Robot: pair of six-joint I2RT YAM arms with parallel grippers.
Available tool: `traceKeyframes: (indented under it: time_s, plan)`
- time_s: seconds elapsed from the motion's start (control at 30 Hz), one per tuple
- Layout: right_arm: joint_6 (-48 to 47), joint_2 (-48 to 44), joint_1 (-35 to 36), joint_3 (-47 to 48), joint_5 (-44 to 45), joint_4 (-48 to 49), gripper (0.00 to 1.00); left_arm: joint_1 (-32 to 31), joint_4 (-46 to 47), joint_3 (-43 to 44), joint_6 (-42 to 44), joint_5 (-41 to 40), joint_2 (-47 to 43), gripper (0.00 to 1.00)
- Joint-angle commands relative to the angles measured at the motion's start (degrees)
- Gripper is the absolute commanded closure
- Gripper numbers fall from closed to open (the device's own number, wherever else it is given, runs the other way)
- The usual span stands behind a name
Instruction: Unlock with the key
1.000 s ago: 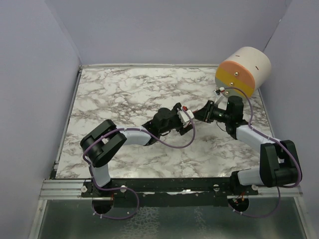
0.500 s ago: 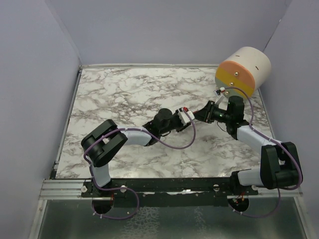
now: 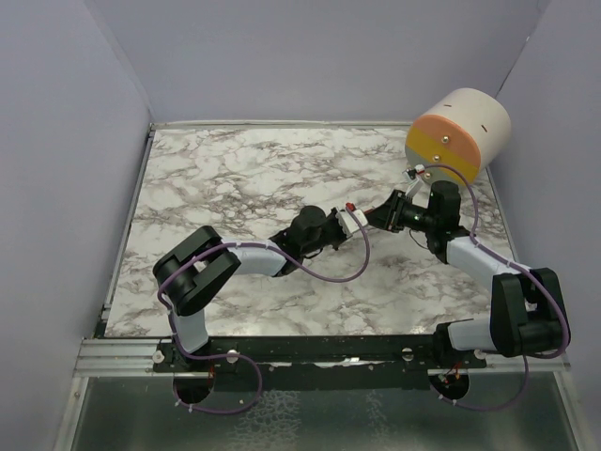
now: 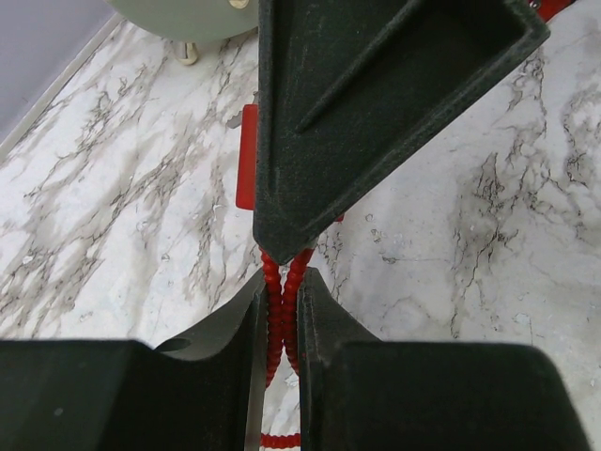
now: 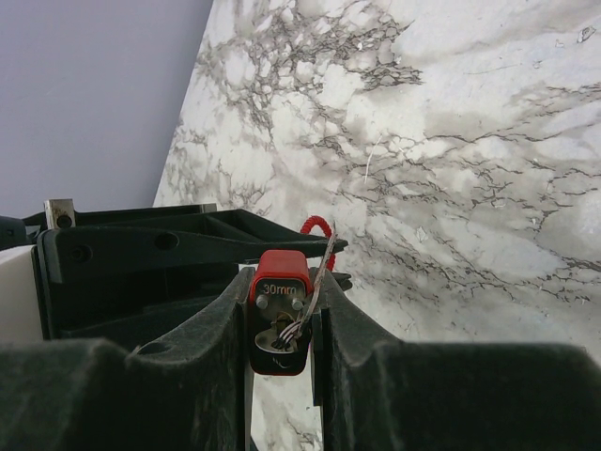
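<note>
A small red padlock (image 5: 280,282) marked "30mm" sits between the fingers of my right gripper (image 5: 285,277), which is shut on it, keyhole face toward the camera. A braided wire (image 5: 315,291) comes out of a metal piece at the keyhole; I cannot tell whether that piece is the key. A red ribbed cord loop (image 4: 274,324) runs from the padlock (image 4: 245,160) to my left gripper (image 4: 282,291), which is shut on both strands. The two grippers meet tip to tip above mid-table, left (image 3: 360,218) and right (image 3: 383,212).
A cream cylinder with an orange and yellow face (image 3: 458,132) lies at the back right corner, just behind the right arm. Grey walls border the marble table (image 3: 235,178) on the left, back and right.
My left gripper's jaws have come together on the red cord loop, and the gripper has stayed in place. The right arm has stayed put.
</note>
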Motion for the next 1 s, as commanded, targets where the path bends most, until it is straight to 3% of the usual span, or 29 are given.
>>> traceKeyframes:
  time_s: [0.0,0.07,0.1,0.13,0.17,0.23,0.3,0.43,0.63,0.9,0.93,0.97]
  plan:
    - [-0.41,-0.73,-0.25,1.22,-0.46,-0.63,0.99,0.23,1.99,-0.73,-0.23,-3.68,-1.97,1.0]
    - [-0.43,-0.62,-0.25,1.36,-0.44,-0.6,0.99,0.23,2.01,-1.05,-0.28,-4.07,-2.12,1.0]
    - [-0.43,-0.54,-0.28,1.44,-0.48,-0.6,0.99,0.17,1.96,-1.15,-0.37,-4.22,-2.21,0.94]
    - [-0.47,-0.53,-0.3,1.49,-0.52,-0.6,0.99,0.22,2.0,-1.25,-0.49,-4.35,-2.3,0.76]
    - [-0.45,-0.53,-0.26,1.59,-0.52,-0.63,0.99,0.23,2.02,-1.38,-0.64,-4.45,-2.51,0.67]
    - [-0.39,-0.44,-0.26,1.61,-0.52,-0.62,0.99,0.22,1.97,-1.56,-0.73,-4.65,-2.73,0.49]
    - [-0.47,-0.44,-0.25,1.63,-0.6,-0.68,0.99,0.23,1.93,-1.76,-0.79,-4.9,-2.81,0.42]
    - [-0.47,-0.43,-0.25,1.75,-0.52,-0.78,0.99,0.23,1.88,-1.94,-0.66,-5.39,-3.09,0.47]
    - [-0.63,-0.57,-0.3,1.92,-0.44,-1.04,0.99,0.23,1.89,-2.27,-0.53,-5.86,-3.11,0.89]
    - [-0.74,-0.57,-0.34,2.11,-0.31,-1.17,0.99,0.31,1.87,-2.64,-0.63,-6.86,-3.15,0.96]
    - [-0.8,-0.61,-0.35,1.98,-0.2,-1.26,0.99,0.31,1.86,-2.71,-0.66,-6.99,-3.27,0.95]
    - [-0.82,-0.61,-0.34,2.05,-0.18,-1.3,0.99,0.31,1.86,-2.79,-0.7,-7.12,-3.32,0.85]
